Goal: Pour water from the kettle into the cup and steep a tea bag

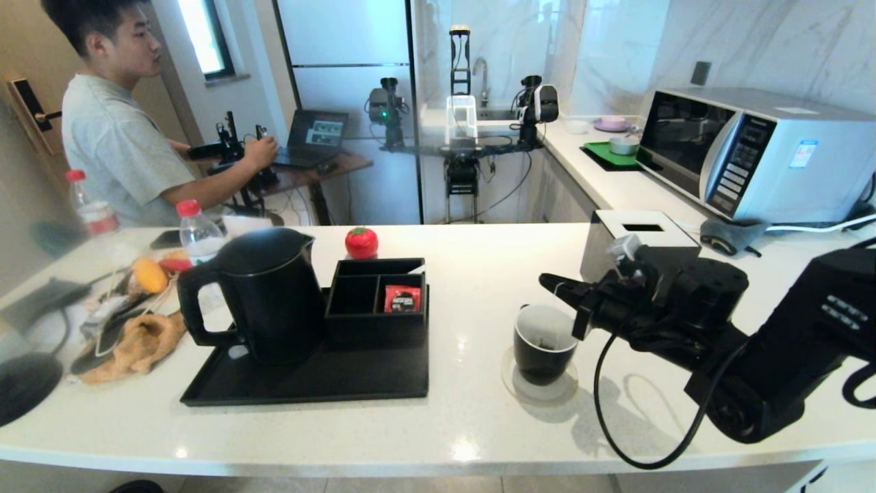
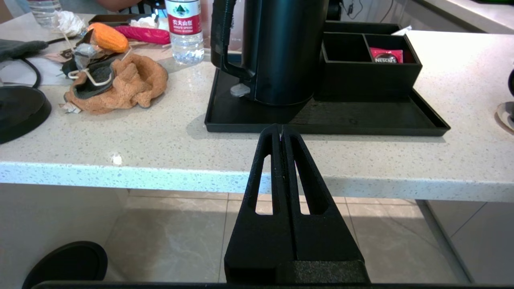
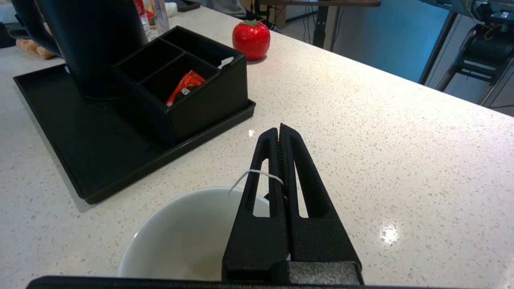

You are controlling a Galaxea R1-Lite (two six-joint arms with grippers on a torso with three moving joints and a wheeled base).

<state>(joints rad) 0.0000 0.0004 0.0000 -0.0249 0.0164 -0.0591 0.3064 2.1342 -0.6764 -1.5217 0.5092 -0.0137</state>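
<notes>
Right arm (image 1: 773,342) — bulky matte black housing, white markings on the side, black cable looping beneath. Both grippers — right gripper (image 3: 280,130), left gripper (image 2: 280,129) — black tapered slotted fingers.

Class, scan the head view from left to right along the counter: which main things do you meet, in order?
Orange cloth → kettle → black compartment box → cup → right pincer, over the cup → microwave.

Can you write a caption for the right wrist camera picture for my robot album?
Right gripper shut on the tea bag string above the cup.
</notes>
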